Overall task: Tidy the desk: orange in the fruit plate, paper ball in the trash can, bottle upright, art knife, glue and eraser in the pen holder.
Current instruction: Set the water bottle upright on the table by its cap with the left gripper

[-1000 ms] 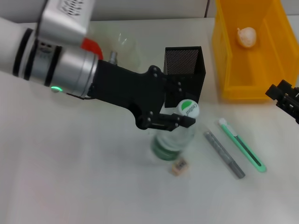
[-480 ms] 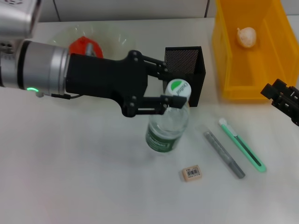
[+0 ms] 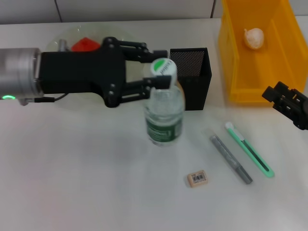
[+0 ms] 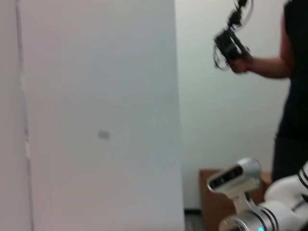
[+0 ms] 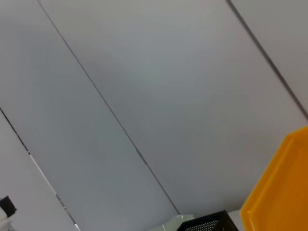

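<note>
Head view: the left hand (image 3: pixel 161 82) grips the bottle (image 3: pixel 164 113) at its cap, upright beside the pen holder (image 3: pixel 191 77). The right hand (image 3: pixel 288 104) sits near the trash can (image 3: pixel 231 57); its opening cannot be told. Right wrist view: the pen holder's rim (image 5: pixel 204 225) and the trash can (image 5: pixel 281 192) show.

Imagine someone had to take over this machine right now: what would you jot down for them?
Left gripper: its fingers bracket the cap of the clear plastic water bottle, which is held in the air before the black mesh pen holder.
Right gripper: idle beside the yellow rectangular trash can.
Done: red-orange fruit in the pale-green plate; crumpled paper ball in the can.
Left: beige eraser, grey glue stick, green art knife lie on the table, to go into the holder.
</note>
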`<state>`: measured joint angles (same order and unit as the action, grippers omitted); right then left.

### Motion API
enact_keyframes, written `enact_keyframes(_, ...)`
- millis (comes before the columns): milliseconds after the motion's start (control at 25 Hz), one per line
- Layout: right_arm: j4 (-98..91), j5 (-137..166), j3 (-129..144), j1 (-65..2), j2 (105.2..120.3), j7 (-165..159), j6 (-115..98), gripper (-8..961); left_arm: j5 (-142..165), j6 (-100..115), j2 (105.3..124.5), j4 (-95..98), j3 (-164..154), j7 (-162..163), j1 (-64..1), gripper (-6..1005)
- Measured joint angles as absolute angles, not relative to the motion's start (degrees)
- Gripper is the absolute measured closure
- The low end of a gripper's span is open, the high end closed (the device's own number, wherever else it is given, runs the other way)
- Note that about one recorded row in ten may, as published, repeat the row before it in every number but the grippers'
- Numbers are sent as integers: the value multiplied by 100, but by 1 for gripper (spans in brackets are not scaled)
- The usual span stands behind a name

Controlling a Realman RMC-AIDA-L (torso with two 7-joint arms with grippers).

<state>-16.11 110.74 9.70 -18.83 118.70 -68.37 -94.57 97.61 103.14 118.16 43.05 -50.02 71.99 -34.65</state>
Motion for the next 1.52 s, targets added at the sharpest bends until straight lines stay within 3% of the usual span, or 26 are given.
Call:
enact_keyframes(880,-1608,11074,1292,-2363,11900,-6820,-9441,244,9549,10354,11820,3418,-3244,5907,-2528,568)
enact_keyframes(1520,-1547,11070,1345,-2548,11900,-6822,-9283,245,9514,9925,11832,2650,-2657,4526,-2200,567)
